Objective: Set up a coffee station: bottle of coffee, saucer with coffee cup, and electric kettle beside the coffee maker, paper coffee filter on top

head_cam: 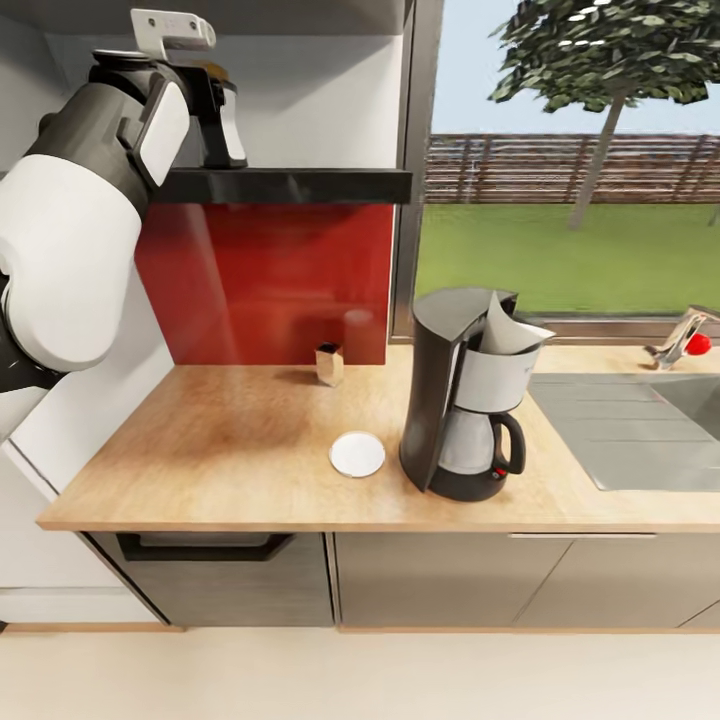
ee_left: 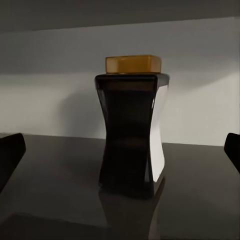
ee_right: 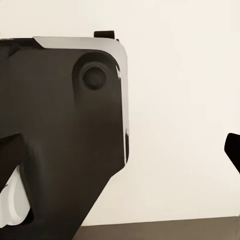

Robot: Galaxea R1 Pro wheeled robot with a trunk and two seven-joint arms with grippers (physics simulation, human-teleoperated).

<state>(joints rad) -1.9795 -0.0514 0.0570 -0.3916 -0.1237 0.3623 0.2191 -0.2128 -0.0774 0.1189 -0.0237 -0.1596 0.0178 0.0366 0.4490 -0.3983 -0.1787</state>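
- Red glossy backsplash on a white wall.
- Large window shows lawn, fence, tree.
- Grey cabinet fronts above a pale floor.
- Steel sink with faucet.

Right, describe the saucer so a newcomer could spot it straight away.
Find the kitchen countertop under the red backsplash, then the coffee maker. Just beside its base, nearer the front edge, lies the saucer, flat, round, white and bare, unlike the small upright brown container further back.

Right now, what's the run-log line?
left gripper: open, facing bottle of coffee on kitchen shelf | paper coffee filter on coffee maker | saucer beside it
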